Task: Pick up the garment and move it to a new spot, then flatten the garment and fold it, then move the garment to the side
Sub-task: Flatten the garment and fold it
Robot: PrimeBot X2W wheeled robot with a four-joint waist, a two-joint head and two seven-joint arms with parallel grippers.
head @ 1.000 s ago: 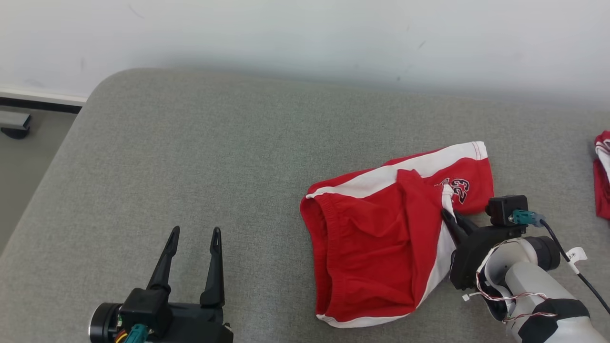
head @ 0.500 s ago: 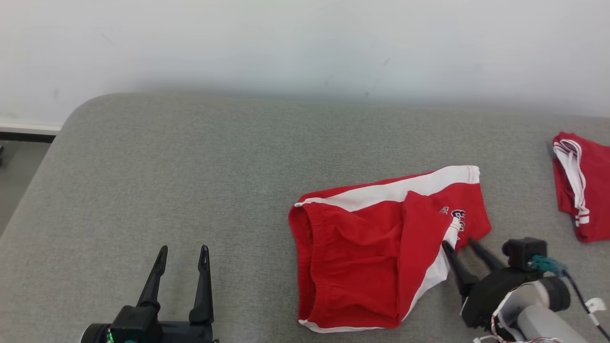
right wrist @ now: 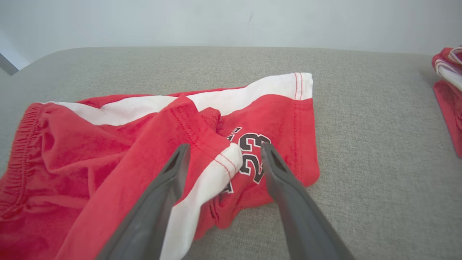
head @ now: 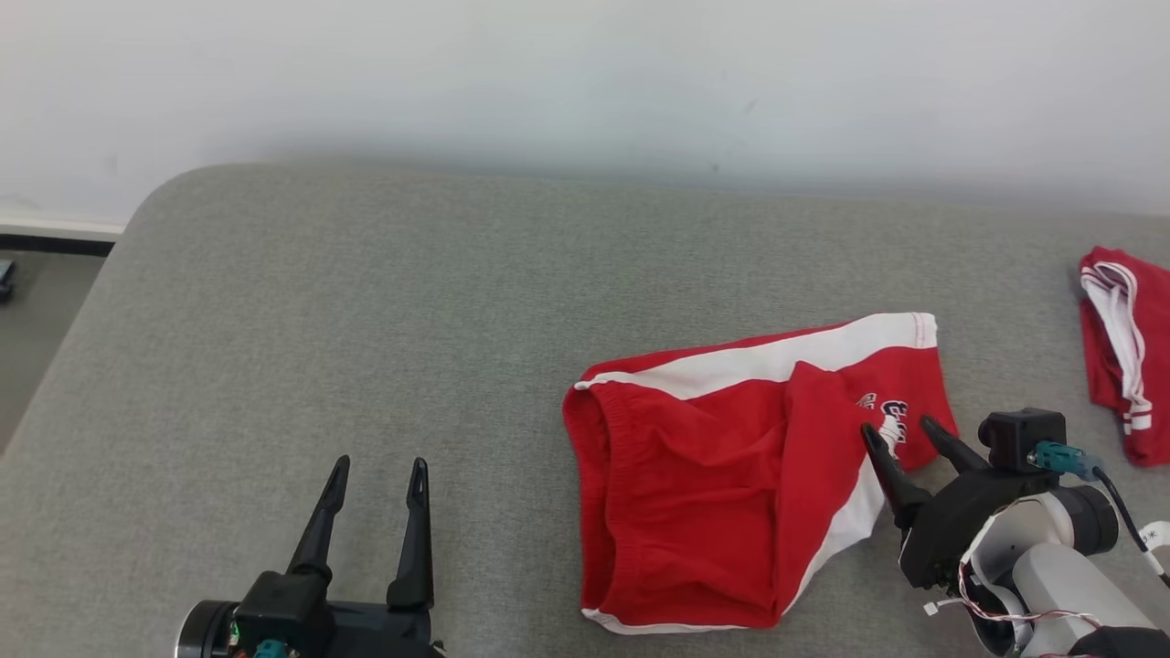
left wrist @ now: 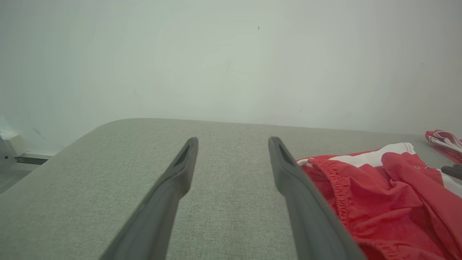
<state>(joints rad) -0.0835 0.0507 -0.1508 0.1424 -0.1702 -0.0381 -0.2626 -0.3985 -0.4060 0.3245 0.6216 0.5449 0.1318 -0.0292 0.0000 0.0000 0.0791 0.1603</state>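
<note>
The garment (head: 722, 475) is a pair of red shorts with white side stripes and a dark number print, lying crumpled on the grey padded surface (head: 366, 320) right of centre. One leg is folded over the other. My right gripper (head: 900, 434) stands open at the garment's right edge, its fingers spread over the folded hem and the number (right wrist: 252, 151); nothing is held. My left gripper (head: 377, 471) is open at the lower left, well clear of the cloth. In the left wrist view the garment (left wrist: 379, 195) lies to the right of the open fingers (left wrist: 180, 173).
A second red and white garment (head: 1124, 352) lies at the right edge of the surface. The surface's rounded left corner (head: 146, 210) drops to the floor. A pale wall (head: 585, 82) runs along the back.
My right gripper was shut on the garment's hem a second ago; it has opened, let the cloth fall, and backed off slightly. The camera has shifted, bringing the second garment further into view.
</note>
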